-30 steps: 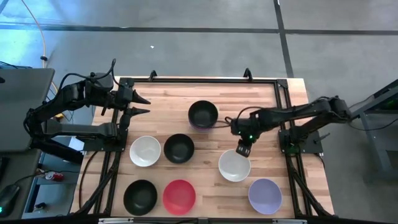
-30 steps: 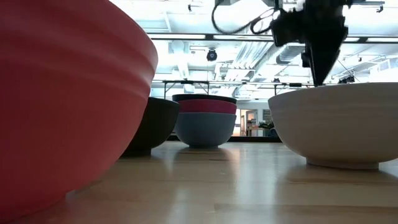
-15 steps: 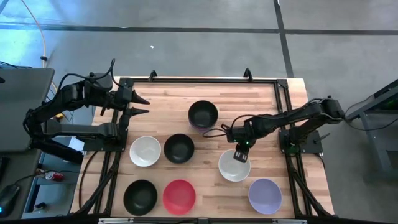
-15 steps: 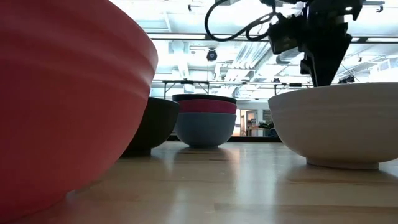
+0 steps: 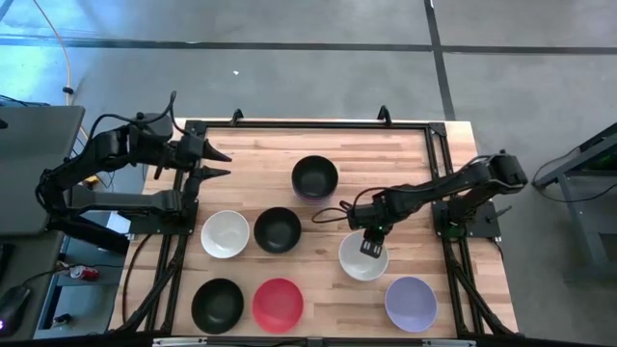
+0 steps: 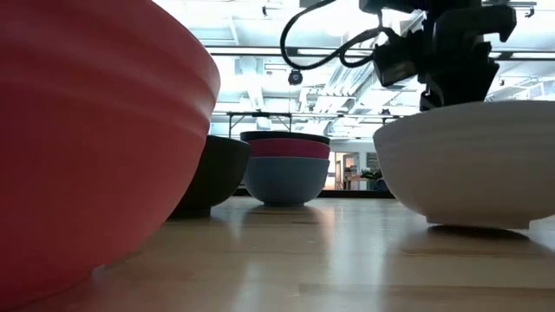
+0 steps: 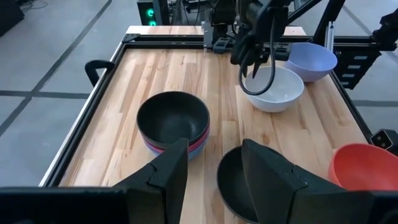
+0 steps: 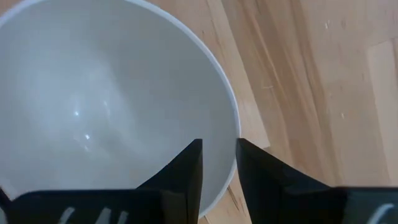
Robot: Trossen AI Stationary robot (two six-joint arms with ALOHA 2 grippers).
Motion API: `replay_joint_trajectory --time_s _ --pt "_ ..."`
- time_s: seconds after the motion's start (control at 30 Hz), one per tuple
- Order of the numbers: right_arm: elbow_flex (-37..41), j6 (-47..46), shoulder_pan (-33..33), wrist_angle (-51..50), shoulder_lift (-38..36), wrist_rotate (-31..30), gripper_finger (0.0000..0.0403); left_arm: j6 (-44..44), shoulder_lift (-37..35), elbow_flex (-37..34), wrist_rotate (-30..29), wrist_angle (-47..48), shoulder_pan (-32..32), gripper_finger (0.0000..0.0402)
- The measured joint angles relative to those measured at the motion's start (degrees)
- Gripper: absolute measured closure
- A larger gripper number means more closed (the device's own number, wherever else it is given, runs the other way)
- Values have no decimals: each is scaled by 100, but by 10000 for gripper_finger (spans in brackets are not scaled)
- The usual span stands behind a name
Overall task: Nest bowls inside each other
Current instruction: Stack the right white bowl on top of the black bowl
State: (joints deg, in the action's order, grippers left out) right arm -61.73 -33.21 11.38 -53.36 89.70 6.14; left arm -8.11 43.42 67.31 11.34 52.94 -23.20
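My right gripper [image 5: 370, 247] stands over the right-hand white bowl [image 5: 357, 262], fingers pointing down and part open around its rim. In the low view this bowl [image 6: 468, 165] hides the fingertips. A black bowl [image 5: 315, 176] sits nested on a magenta one in a blue one [image 6: 286, 178] at the far middle. Singly on their bases stand another white bowl [image 5: 225, 234], two black bowls [image 5: 278, 229] [image 5: 217, 305], a red bowl [image 5: 278, 304] and a lavender bowl [image 5: 411, 302]. My left gripper [image 5: 224, 164] waits open at the table's far left. My right gripper [image 8: 219, 165] has the white bowl's rim [image 8: 234, 124] on its far side, one finger inside the bowl and one outside. The fingers come from above, pointing down. In the low view the bowl's base [image 6: 477, 224] sits just at the tabletop, slightly tipped.
The lavender bowl lies just near-right of the right-hand white bowl, and the red bowl [image 6: 87, 139] to its near left. Black frame rails [image 5: 442, 193] edge the tabletop. Bare wood shows between the stack and the right-hand white bowl [image 5: 386, 164].
My right gripper has moved toward the near edge and down, from beside the white bowl's far rim onto it. In the low view the bowl now stands a little higher and slightly tipped against before.
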Motion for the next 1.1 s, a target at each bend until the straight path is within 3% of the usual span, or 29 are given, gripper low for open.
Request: replay_joint_trajectory --time_s 1.1 --pt "-2 -299 -11 -166 -239 251 315 -1 1 0 6 -5 -2 261"
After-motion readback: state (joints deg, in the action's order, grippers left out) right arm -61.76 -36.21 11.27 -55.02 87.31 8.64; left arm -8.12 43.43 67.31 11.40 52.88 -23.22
